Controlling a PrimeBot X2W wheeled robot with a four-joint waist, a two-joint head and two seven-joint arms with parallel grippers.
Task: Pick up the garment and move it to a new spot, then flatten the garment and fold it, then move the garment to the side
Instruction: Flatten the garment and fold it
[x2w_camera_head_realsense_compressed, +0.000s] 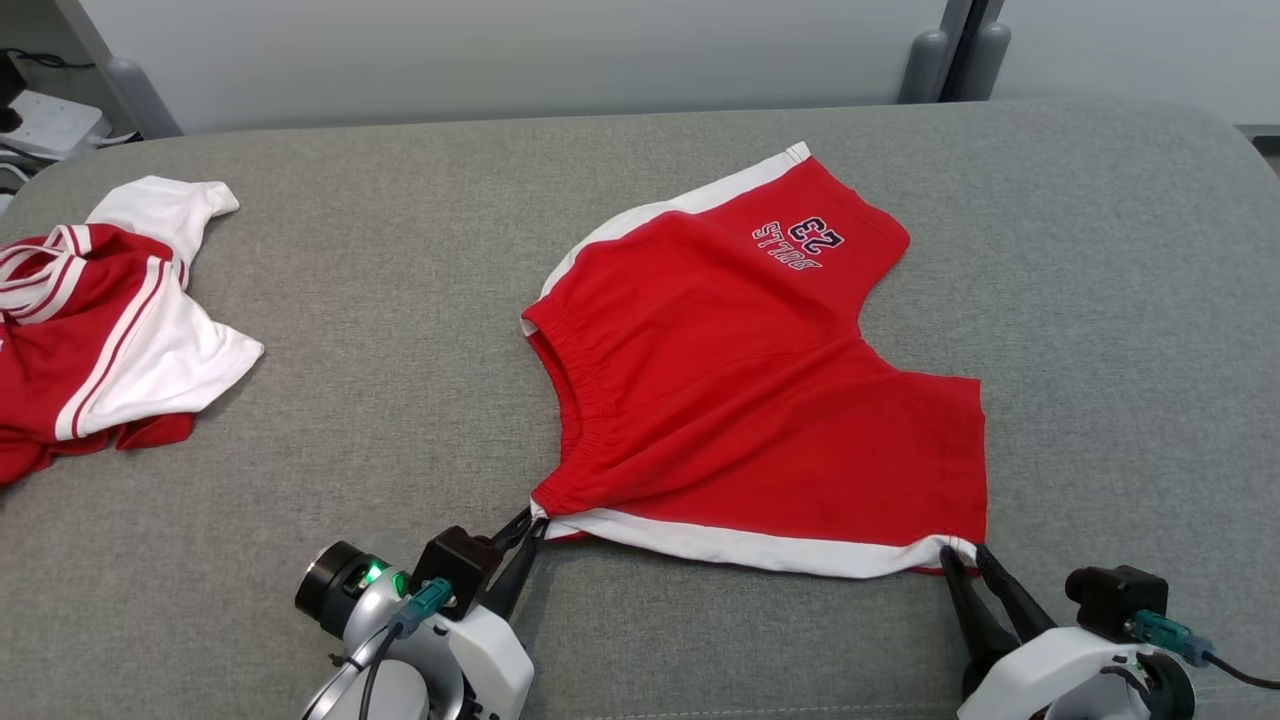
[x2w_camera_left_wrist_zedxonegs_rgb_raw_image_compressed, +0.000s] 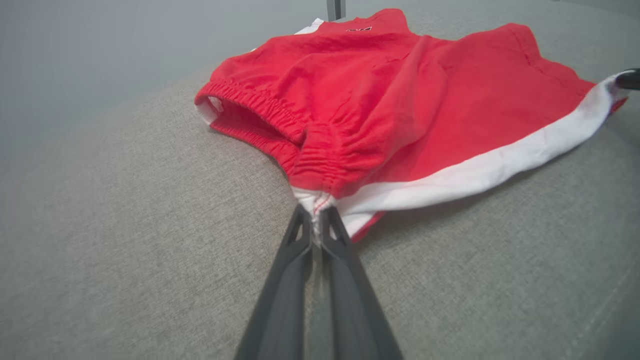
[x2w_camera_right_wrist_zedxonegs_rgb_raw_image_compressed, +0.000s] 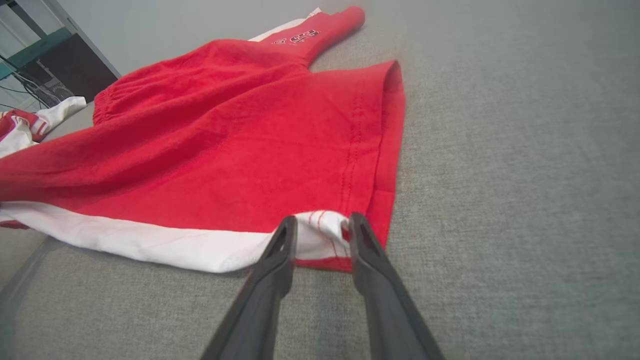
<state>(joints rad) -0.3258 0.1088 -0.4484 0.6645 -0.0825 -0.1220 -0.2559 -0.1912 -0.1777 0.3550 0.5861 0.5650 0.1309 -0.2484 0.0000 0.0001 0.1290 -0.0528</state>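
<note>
The left gripper (x2w_camera_left_wrist_zedxonegs_rgb_raw_image_compressed: 314, 215) is clamped tight on the near-left corner of the red shorts (x2w_camera_head_realsense_compressed: 740, 380), where the elastic waistband (x2w_camera_head_realsense_compressed: 585, 390) meets the white side stripe (x2w_camera_head_realsense_compressed: 740, 545). The right gripper (x2w_camera_right_wrist_zedxonegs_rgb_raw_image_compressed: 320, 225) stands half open, its fingers straddling the stripe's near-right hem corner without clearly pinching it. Holding both ends of this edge would likely let the arms lift the shorts taut and flat. The shorts lie mid-way across the grey padded surface (x2w_camera_head_realsense_compressed: 300, 480), well apart from a red-and-white jersey (x2w_camera_head_realsense_compressed: 100, 330) at the left.
</note>
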